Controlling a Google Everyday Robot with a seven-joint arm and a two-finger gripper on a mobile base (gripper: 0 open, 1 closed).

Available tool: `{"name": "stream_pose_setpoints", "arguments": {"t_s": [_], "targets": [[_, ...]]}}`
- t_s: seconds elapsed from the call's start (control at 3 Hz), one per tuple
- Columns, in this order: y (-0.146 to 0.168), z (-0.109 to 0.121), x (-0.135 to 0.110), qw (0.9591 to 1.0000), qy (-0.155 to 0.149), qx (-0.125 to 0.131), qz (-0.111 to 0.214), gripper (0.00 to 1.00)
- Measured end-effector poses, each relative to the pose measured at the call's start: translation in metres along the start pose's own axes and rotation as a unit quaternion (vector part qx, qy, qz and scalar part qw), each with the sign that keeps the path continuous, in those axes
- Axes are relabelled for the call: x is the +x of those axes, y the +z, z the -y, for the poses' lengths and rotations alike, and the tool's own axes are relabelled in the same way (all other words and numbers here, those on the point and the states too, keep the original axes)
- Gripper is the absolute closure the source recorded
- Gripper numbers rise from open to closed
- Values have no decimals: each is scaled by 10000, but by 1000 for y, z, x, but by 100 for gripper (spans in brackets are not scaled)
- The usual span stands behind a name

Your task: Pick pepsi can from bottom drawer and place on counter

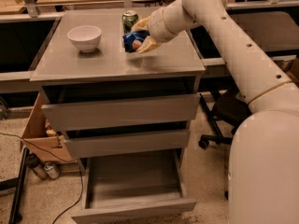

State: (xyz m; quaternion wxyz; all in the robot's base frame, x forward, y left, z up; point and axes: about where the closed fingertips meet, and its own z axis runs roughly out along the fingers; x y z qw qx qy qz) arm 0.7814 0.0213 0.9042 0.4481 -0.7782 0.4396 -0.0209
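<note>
Cream-coloured jaws are opening around the pepsi can (133, 41), one finger above it and one below, with it tilted low over the middle-right part of the counter (117, 64), just in front of a green can (130, 18). You cannot tell from this angle whether the can's lower end already touches the grey surface or hangs just off it (the lower finger covers that spot). A white bowl (84, 36) stands well apart to the left. Judging by this, you are most of the way through: the can is out of the bottom drawer (133, 192), which stands pulled open with nothing showing inside it, and it is over its destination. What is left is to finish releasing it and draw the arm clear without knocking the green can. Much of the pepsi can is masked by the fingers, so only a blue patch and a bit of the red and white emblem show. The wrist blocks the counter's far right corner, and the drawer's front edge is cut off at the bottom.
</note>
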Motion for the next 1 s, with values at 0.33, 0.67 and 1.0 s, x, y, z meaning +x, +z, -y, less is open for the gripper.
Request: {"name": "stream_pose_setpoints", "arguments": {"t_s": [0.33, 0.67, 1.0], "targets": [[-1, -1, -1, 10000, 7, -5, 67, 8], [-7, -1, -2, 9997, 44, 101, 230, 0], [-7, -1, -2, 9997, 44, 101, 230, 0]]}}
